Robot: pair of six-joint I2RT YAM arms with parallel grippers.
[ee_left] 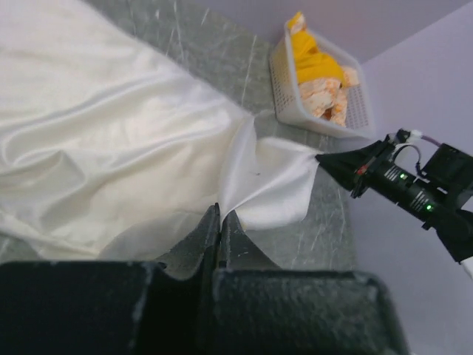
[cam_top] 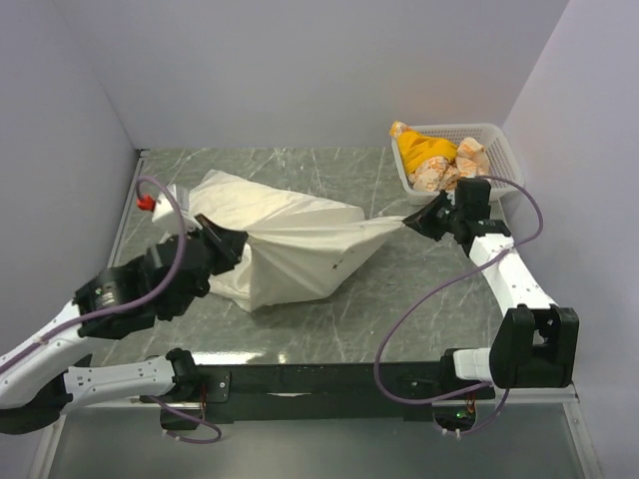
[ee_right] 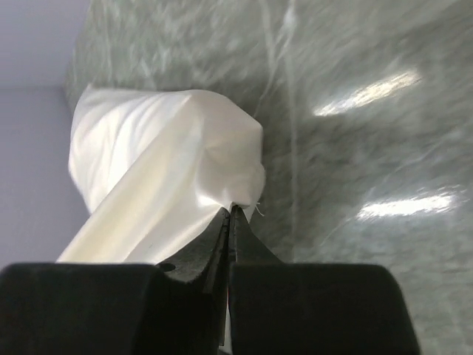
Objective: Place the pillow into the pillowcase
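The pillowcase [cam_top: 300,249] is a limp cream-white cloth pulled taut between my two grippers across the middle of the table. My left gripper [cam_top: 236,245] is shut on its near-left fold, as the left wrist view [ee_left: 220,211] shows, with the cloth [ee_left: 111,148] spreading beyond. My right gripper [cam_top: 409,222] is shut on its pointed right corner, and the right wrist view [ee_right: 230,208] shows the cloth [ee_right: 162,163] bunched at the tips. A fuller white bulk [cam_top: 215,195] lies at the back left. I cannot tell the pillow apart from the cloth; no bear print shows.
A white mesh basket [cam_top: 504,150] with yellow and orange cloth items stands at the back right, just behind my right gripper. It also shows in the left wrist view [ee_left: 284,81]. A small red and white part of my left arm shows at the left edge. Walls enclose three sides.
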